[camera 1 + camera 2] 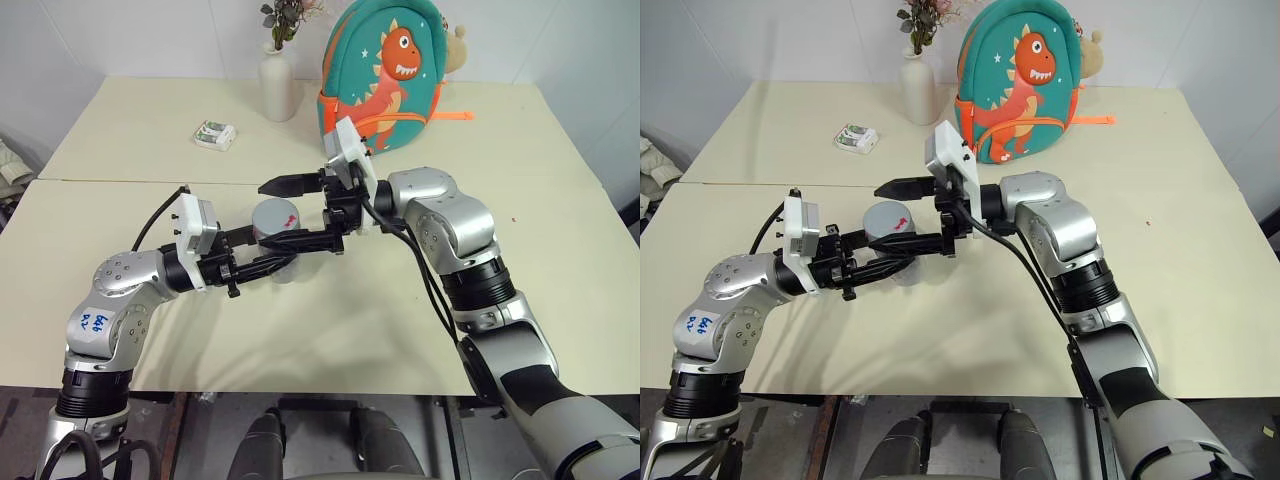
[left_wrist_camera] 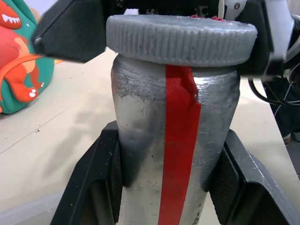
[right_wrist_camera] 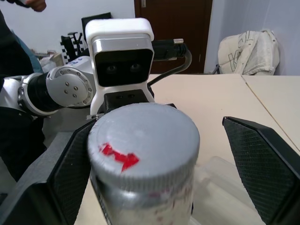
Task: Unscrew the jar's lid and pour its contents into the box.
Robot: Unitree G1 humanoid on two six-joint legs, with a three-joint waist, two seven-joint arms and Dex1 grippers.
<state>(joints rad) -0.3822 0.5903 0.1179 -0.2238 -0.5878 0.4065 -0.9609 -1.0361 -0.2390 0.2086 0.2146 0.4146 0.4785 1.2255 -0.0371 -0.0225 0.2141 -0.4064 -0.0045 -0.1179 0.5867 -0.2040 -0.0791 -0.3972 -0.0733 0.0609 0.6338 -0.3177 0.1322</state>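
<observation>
Pale surface (image 1: 330, 330) under both arms: the left gripper (image 1: 262, 262) is clamped on the jar (image 1: 275, 240), lifted above it

Right wrist view: the right gripper (image 3: 154, 178) fingers gape around the lid (image 3: 143, 140); closing off-centre could skid on its ribs or tip the jar

free: bare table (image 1: 560, 230) on the right | blocked: vase (image 1: 277, 88), backpack (image 1: 385, 75) at the far side

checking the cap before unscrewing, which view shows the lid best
The right wrist view: the lid faces it, showing its grey top, red mark and ribbed rim. The left wrist view gives only its edge from the side; the eye views show it small between the pincers.
</observation>
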